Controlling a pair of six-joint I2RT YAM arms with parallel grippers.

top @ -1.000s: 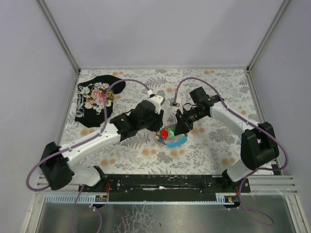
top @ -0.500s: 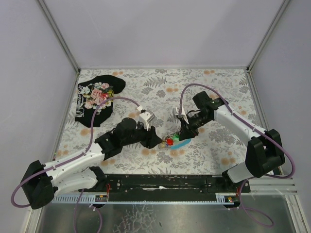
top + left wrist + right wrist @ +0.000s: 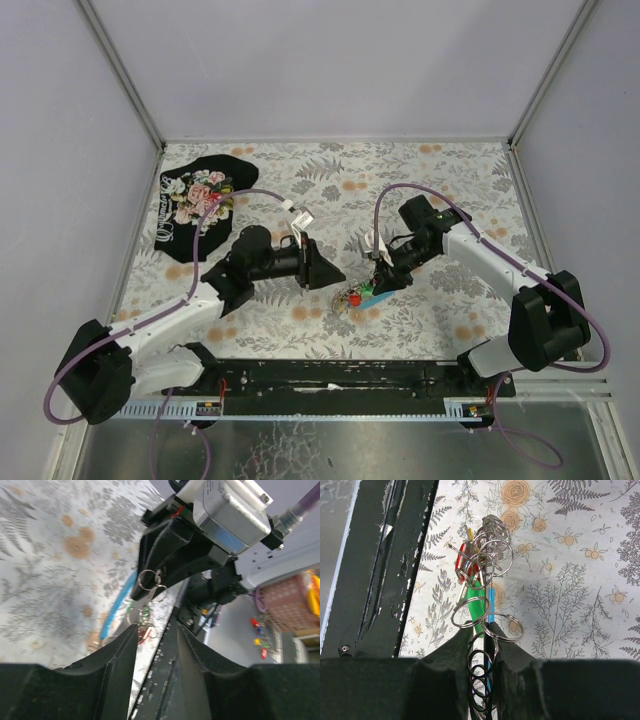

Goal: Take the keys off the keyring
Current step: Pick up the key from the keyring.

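Observation:
The keyring (image 3: 492,550) is a bunch of silvery rings with a light-blue fob (image 3: 491,600). Red, green and yellow keys (image 3: 476,607) dangle from it just above the floral table. My right gripper (image 3: 484,635) is shut on the rings and the fob, holding them up. From above, the keys (image 3: 355,297) hang below that right gripper (image 3: 383,283), near the table's front. My left gripper (image 3: 325,272) points at the cluster from the left, a short way off. Seen from the left wrist, the left gripper (image 3: 156,635) is open and empty, and the keyring (image 3: 150,582) hangs ahead of it.
A black floral cloth (image 3: 200,205) lies at the back left of the table. A black rail (image 3: 340,375) runs along the near edge, close under the keys. Grey walls close in the back and both sides.
The left gripper rose a little, shifted slightly right and turned to point at the keys. The right gripper carried the keyring slightly toward the near edge.

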